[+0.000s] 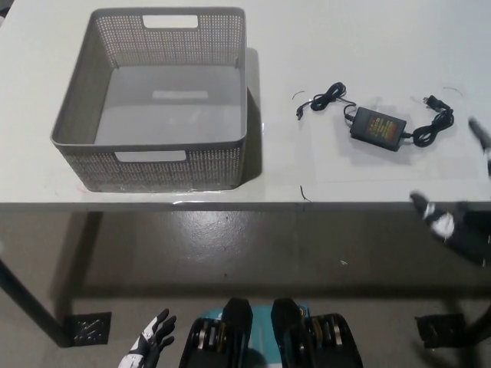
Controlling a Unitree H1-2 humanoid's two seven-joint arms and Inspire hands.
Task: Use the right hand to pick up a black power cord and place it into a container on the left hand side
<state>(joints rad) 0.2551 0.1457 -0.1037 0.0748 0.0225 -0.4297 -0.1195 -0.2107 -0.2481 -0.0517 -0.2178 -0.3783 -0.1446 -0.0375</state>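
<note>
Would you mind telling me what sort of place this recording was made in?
Probably a lab or workshop test station, not a home: a plain white table on a bare concrete floor, set with only a grey perforated basket and a black power cord, as for a trial.

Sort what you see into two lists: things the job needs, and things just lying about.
Needed: power cord; basket; right hand, open, at the table's right edge.
Not needed: table, which only carries them; left hand, open, held in front of the table's near edge.
</note>
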